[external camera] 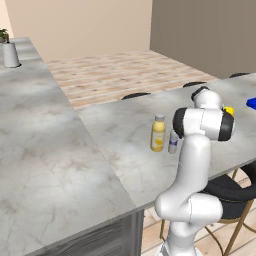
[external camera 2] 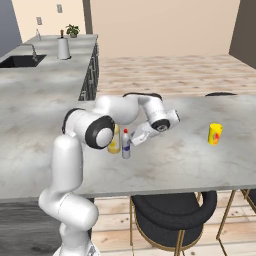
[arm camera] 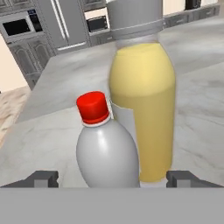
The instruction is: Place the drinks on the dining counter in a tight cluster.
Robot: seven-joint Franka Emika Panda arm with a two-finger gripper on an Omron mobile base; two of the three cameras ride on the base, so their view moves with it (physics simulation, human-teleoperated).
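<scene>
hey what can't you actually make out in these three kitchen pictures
- Silver-grey bottle: its base is cut off by the bottom of the hand view; in the left base view the arm partly covers it.
- Yellow bottle: in the right base view the robot's elbow hides part of it.
- Yellow cup: in the left base view the arm hides most of it.

My arm bends forward and low; my pincer (arm camera: 111, 179) is level, fingers (arm camera: 43, 178) spread wide apart, gripping nothing.

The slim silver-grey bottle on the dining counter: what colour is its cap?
Red. The cap of the silver-grey bottle shows best in the hand view.
</scene>
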